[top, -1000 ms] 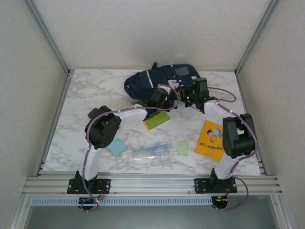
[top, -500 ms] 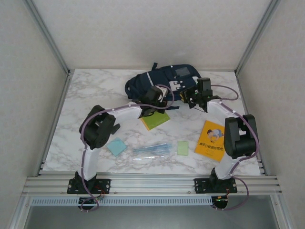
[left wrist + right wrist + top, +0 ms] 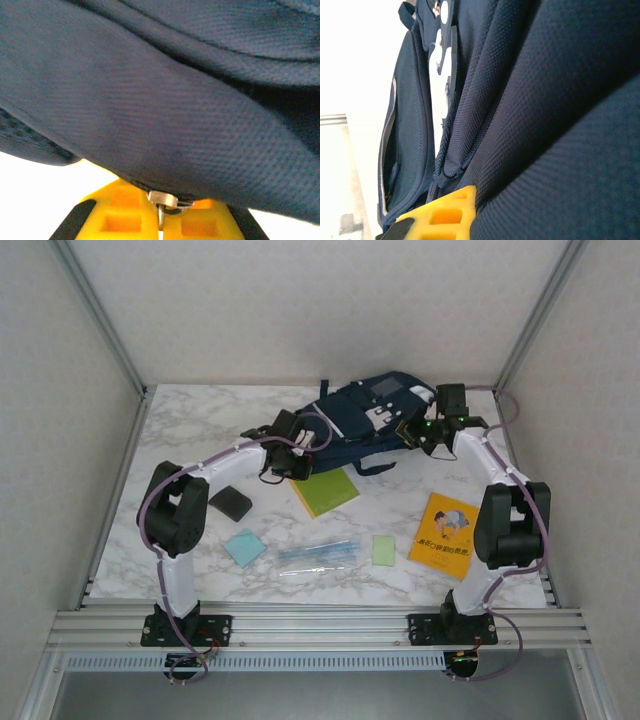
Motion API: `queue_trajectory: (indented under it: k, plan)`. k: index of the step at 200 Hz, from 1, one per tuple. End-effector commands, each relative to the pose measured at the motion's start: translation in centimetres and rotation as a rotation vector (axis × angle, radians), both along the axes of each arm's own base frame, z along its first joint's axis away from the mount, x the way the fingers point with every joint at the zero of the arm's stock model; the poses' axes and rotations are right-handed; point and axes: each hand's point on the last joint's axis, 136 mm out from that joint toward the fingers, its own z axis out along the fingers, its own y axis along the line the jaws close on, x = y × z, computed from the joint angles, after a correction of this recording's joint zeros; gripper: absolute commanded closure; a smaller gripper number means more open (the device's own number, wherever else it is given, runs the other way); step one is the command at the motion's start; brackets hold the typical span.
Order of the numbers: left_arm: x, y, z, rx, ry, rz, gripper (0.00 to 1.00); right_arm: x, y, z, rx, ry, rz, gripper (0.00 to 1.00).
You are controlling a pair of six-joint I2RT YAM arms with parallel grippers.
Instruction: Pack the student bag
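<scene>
The student bag (image 3: 368, 408), dark navy with white and grey patches, lies stretched across the back of the table. My left gripper (image 3: 302, 441) is at its left end, with its yellow fingers (image 3: 120, 215) shut on a small metal zipper pull (image 3: 162, 201) at the edge of the navy fabric (image 3: 175, 110). At the bag's right end, my right gripper (image 3: 422, 430) is shut on a fold of the bag's fabric (image 3: 545, 125). One of its yellow fingers (image 3: 445, 217) shows; the cloth hides the other.
In front of the bag lie a green notebook (image 3: 327, 492), a black pad (image 3: 231, 503), a light blue pad (image 3: 245, 547), a clear pen case (image 3: 318, 556), a small green pad (image 3: 384, 549) and a yellow picture book (image 3: 442, 534). Frame posts flank the table.
My left gripper has shut on the zipper pull and moved left; the right gripper has pulled back and right. The bag has shifted right and turned between them, and the black pad has come into sight.
</scene>
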Motion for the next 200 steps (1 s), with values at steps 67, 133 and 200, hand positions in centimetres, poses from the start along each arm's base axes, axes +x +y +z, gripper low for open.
queue_trajectory:
  k: [67,133,200]
  plan:
    - [-3.3,-12.2,7.4,-0.274,0.13,-0.043,1.0,1.5,-2.3,1.2,0.016,0.064,-0.018,0.01]
    - [-2.0,-17.1,9.5,-0.396,0.124,-0.023,1.0,-9.0,-1.5,2.1,0.135,0.111,-0.054,0.01]
    - [-6.4,-18.1,10.6,-0.415,0.166,-0.096,1.0,-8.2,4.2,-0.6,0.46,0.078,-0.143,0.01]
